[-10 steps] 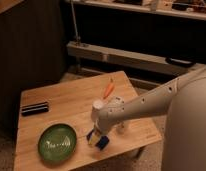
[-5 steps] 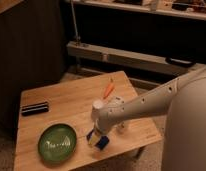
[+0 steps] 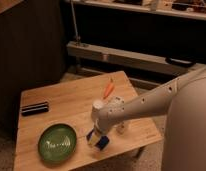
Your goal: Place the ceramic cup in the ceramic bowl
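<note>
Well left of tool, toward far side: flat black bar (image 3: 35,108) on bench (image 3: 71,97), long axis running left-right. Not involved.

Left of tool and about level with it, near front edge: ceramic bowl (image 3: 57,143), green, shallow, nothing in it. Apart from tool, bare wood between.

Tool (image 3: 97,139): low at front edge of bench, pointing down, dark blue showing right at its tip; whether that is its own fingers, cannot tell. Touching what is below or just above, cannot tell. Cannot tell either whether wide, narrow or holding anything. No pale shape seen in it.

Just beyond tool, almost straight behind it on far side: ceramic cup (image 3: 98,105), small, whitish, upright, round rim up, standing on bench and not in bowl. Close against arm (image 3: 146,102); contact unclear.

Farther beyond and slightly right: orange carrot (image 3: 109,90), long axis pointing away from tool.

Right of tool, half under arm: another pale object (image 3: 122,128), too hidden to name.

Judgement: cup not yet taken. Key relation is cup behind tool, bowl to its left, tool at the corner between them. Calls for a lift clear of the cup, a short reach back, and a descent over the rim (round, so no preferred axis). Then a carry leftward and forward to bowl. Risk: arm brushing cup on the way up, given closeness.
</note>
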